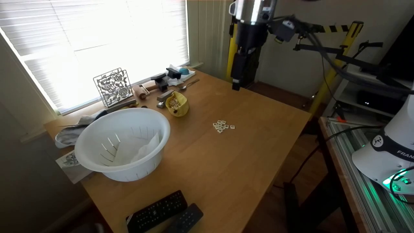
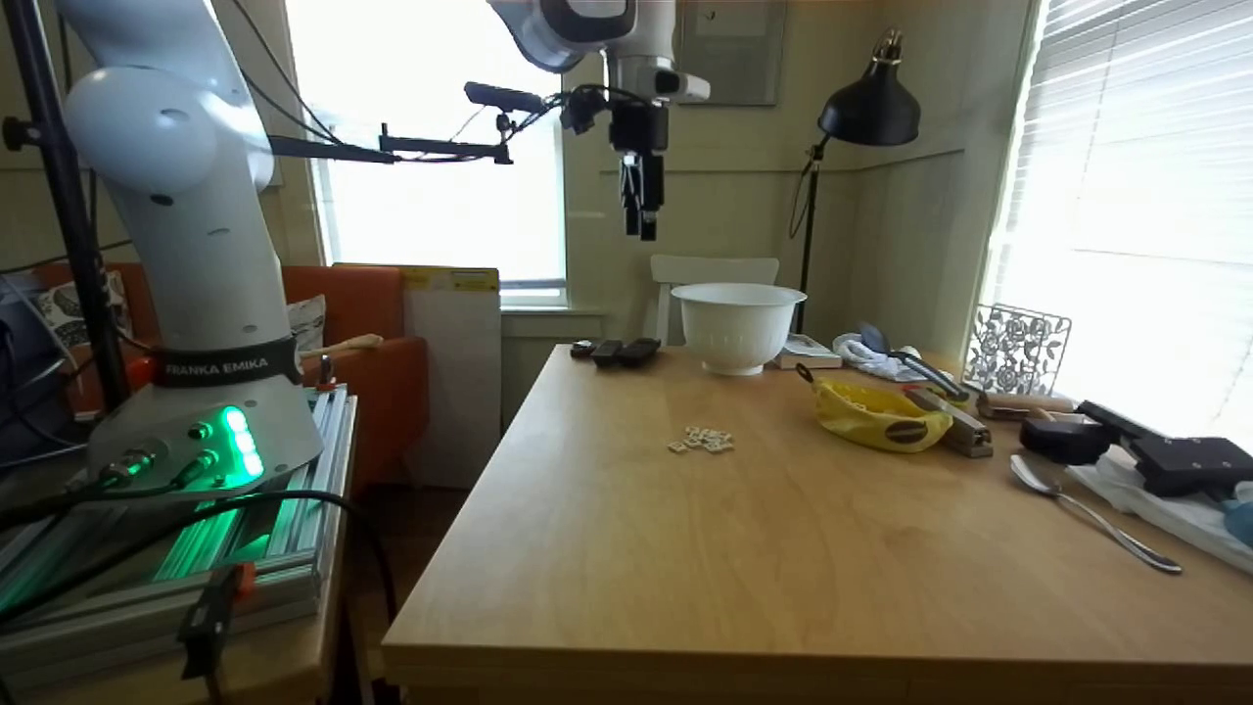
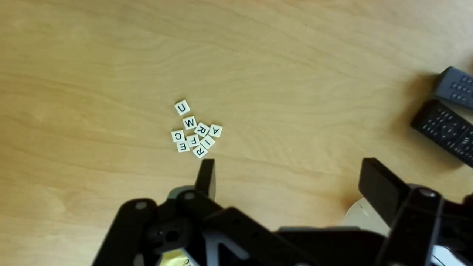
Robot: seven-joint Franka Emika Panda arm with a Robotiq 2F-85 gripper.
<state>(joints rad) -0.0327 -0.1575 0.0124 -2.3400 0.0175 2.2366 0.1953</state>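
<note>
- The pincer (image 3: 287, 162) has its two black fingers (image 3: 207, 177) wide apart, with a big gap between them.
- In both exterior views it hangs high over the surface (image 2: 734, 558), pointing down.
- The letter tiles (image 3: 193, 140) lie on the surface in a loose bunch, well below the pincer. They are small, white and square, with black letters like A, F and R.
- Some of the tiles touch each other. The U tile (image 3: 182, 107) sits just apart from the rest.
- A yellow bag (image 1: 181, 110) sits near the tiles, with lots of small pale bits inside.
- A grey bar (image 2: 959, 426) lies just beside the bag.
- A big white bowl (image 1: 136, 170) stands upright on the surface, with thin slits in its side.
- Two dark remotes (image 3: 449, 127) lie side by side, well apart from the tiles.
- A silver spoon (image 2: 1106, 529) lies on the same side as the bright window (image 1: 123, 38).
- A metal rack (image 1: 114, 87) with flower shapes stands by that window.
- In an exterior view, a tall black lamp (image 2: 871, 106) stands behind the bowl.
- The white robot arm (image 2: 191, 245) has green lights (image 2: 240, 441) at its foot.
</note>
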